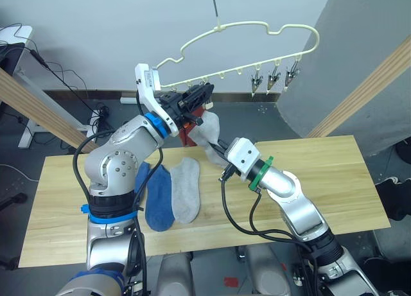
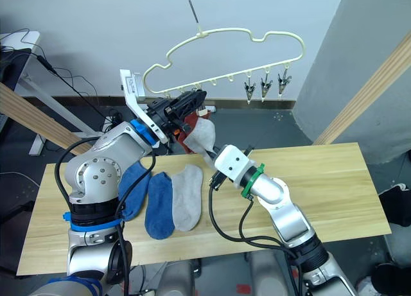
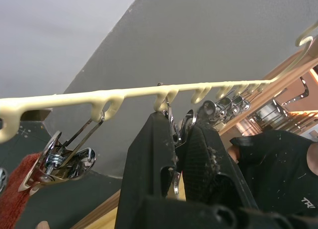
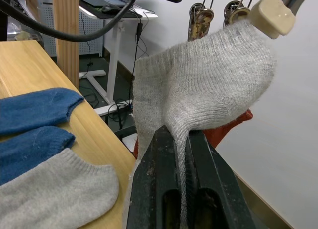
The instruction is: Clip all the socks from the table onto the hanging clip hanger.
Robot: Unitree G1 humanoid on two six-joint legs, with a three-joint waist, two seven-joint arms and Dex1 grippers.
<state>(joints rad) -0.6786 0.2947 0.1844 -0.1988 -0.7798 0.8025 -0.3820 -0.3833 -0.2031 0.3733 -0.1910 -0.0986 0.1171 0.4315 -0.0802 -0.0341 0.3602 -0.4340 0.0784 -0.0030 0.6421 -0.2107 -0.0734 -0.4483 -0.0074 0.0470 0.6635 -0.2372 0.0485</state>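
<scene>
Head view: cloud-shaped wire clip hanger [image 1: 247, 36] above the plank table [image 1: 334, 180], two blue socks [image 1: 158, 196] and a grey knit sock [image 1: 187, 190] lying flat, left wrist view: left tool [image 3: 175, 139] pinching a metal clip [image 3: 170, 114], right wrist view: right tool [image 4: 181, 154] clamped on a raised ribbed grey sock [image 4: 208, 90].

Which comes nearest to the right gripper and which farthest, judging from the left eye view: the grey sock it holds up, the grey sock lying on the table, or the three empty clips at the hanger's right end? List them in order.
1. Held grey sock: pinched in the right gripper.
2. Flat grey sock: on the table, to the gripper's left.
3. Three empty clips: high on the clip hanger, up to the right.
</scene>
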